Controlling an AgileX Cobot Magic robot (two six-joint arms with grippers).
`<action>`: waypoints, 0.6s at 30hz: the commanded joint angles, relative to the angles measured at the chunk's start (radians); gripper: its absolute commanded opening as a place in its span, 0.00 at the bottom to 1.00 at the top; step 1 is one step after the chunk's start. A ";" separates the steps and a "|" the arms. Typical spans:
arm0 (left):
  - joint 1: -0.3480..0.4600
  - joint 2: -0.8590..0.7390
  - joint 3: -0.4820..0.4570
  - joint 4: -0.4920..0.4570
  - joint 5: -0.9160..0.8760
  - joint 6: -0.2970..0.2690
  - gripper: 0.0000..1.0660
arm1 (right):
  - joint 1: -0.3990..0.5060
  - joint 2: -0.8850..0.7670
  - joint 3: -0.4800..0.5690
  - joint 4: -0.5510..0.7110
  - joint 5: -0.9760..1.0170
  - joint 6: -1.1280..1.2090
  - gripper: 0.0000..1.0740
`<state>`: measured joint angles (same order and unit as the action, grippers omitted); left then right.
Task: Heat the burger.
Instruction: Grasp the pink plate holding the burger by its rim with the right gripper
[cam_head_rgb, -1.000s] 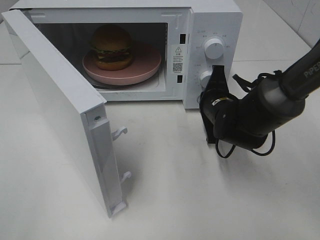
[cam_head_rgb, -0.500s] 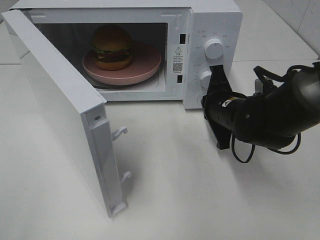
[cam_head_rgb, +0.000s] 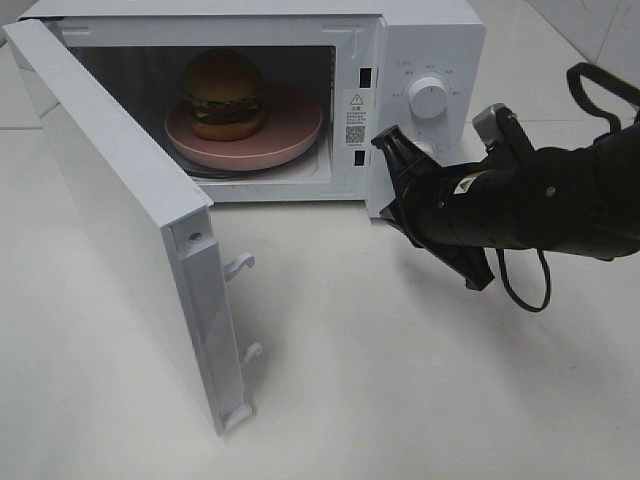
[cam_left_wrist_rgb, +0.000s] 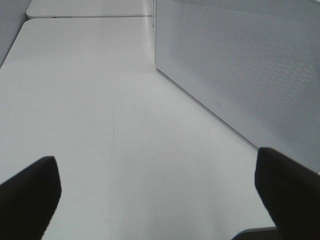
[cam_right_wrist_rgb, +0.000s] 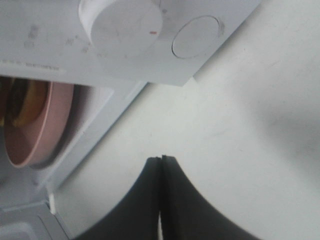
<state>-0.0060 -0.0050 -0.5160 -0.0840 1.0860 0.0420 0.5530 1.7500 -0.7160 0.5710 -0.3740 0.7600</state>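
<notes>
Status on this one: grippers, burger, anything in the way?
Left gripper open, empty. Right gripper shut, empty, by the control panel. Burger on the pink plate inside the microwave. Door wide open, not yet closed.

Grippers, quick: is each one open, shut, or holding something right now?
Left gripper: open, holding nothing.
Right gripper: shut, holding nothing.

Right hand (cam_right_wrist_rgb: 161, 165) closed, fingers pressed flat together, tips over the white worktop (cam_right_wrist_rgb: 250, 125). Microwave (cam_right_wrist_rgb: 55, 55) control-panel corner near the tips: knob (cam_right_wrist_rgb: 121, 20) with a red tick, round button (cam_right_wrist_rgb: 196, 36) beside it. Cavity open, pink plate (cam_right_wrist_rgb: 42, 127) inside, sliver of burger (cam_right_wrist_rgb: 22, 102) on it at frame edge.
</notes>
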 joint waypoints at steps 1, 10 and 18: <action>0.002 -0.005 0.000 -0.007 -0.013 -0.005 0.92 | -0.005 -0.046 0.001 -0.012 0.109 -0.167 0.01; 0.002 -0.005 0.000 -0.007 -0.013 -0.005 0.92 | -0.006 -0.104 0.000 -0.012 0.280 -0.416 0.02; 0.002 -0.005 0.000 -0.007 -0.013 -0.005 0.92 | -0.006 -0.173 0.000 -0.082 0.472 -0.606 0.03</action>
<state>-0.0060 -0.0050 -0.5160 -0.0840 1.0860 0.0420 0.5530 1.6000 -0.7150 0.5330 0.0490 0.2060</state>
